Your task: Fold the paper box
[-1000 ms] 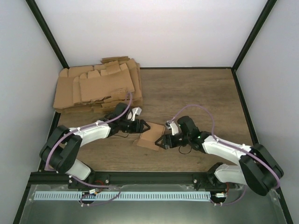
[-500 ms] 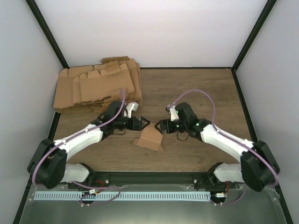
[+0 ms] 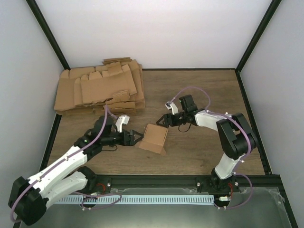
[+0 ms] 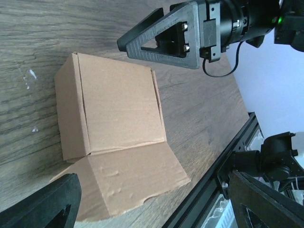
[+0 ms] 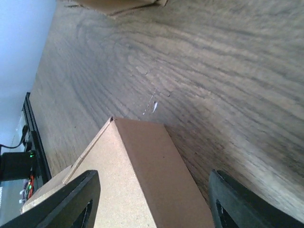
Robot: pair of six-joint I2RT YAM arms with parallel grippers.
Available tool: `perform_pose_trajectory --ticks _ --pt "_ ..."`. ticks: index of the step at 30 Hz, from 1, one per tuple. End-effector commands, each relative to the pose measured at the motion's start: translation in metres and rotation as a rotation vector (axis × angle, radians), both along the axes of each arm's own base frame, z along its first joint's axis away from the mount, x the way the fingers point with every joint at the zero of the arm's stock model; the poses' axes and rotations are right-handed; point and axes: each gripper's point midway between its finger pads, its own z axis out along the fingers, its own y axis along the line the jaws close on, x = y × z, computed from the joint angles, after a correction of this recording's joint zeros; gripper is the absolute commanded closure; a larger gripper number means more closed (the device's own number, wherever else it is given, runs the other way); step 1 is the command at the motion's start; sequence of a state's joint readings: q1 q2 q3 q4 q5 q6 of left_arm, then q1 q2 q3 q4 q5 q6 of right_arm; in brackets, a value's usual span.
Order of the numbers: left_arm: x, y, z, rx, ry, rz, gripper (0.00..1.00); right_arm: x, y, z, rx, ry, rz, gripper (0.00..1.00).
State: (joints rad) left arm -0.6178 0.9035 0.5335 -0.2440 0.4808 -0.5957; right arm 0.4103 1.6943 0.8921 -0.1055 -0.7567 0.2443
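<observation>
The paper box (image 3: pixel 155 137) rests on the wooden table as a small brown carton, with one flap (image 4: pixel 133 183) splayed out toward the near edge. My left gripper (image 3: pixel 136 137) is open just left of it, and its fingers (image 4: pixel 45 206) hover well higher than that flap without touching it. My right gripper (image 3: pixel 163 120) hovers at the box's far right corner, open. In the right wrist view the box (image 5: pixel 142 175) fills the space between the right gripper's (image 5: pixel 154 204) fingers (image 5: pixel 251 204), with a gap to the right finger. That right gripper (image 4: pixel 183 33) also shows beyond the box (image 4: pixel 114 107) in the left wrist view.
A big untidy pile of flat cardboard blanks (image 3: pixel 99 89) lies at the back left; its edge (image 5: pixel 116 4) shows at the top of the right wrist view. A black frame rail (image 3: pixel 156 180) runs along the near table edge. White walls close in the left, back and right.
The left jaws have opened and that arm has drawn back to the left of the box. The right gripper has swung from the box's near right side to its far corner.
</observation>
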Motion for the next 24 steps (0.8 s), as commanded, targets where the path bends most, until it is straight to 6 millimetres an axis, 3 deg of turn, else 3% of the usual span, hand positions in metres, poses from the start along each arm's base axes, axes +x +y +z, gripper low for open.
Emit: perform_pose_trajectory --ticks 1,9,14,24 --pt "-0.006 0.011 -0.002 0.04 0.0 0.023 0.12 -0.002 0.015 0.012 0.09 -0.037 0.101 0.36" --pt "-0.004 0.012 -0.003 0.082 -0.025 0.003 0.12 -0.009 0.012 -0.012 0.079 0.018 0.088 0.49" --pt "0.0 0.011 -0.002 0.114 -0.03 -0.004 0.12 -0.011 0.008 -0.026 0.071 0.049 0.082 0.51" --pt "0.008 0.007 0.003 0.125 -0.035 -0.008 0.12 0.009 -0.016 -0.045 0.09 0.142 -0.021 0.67"
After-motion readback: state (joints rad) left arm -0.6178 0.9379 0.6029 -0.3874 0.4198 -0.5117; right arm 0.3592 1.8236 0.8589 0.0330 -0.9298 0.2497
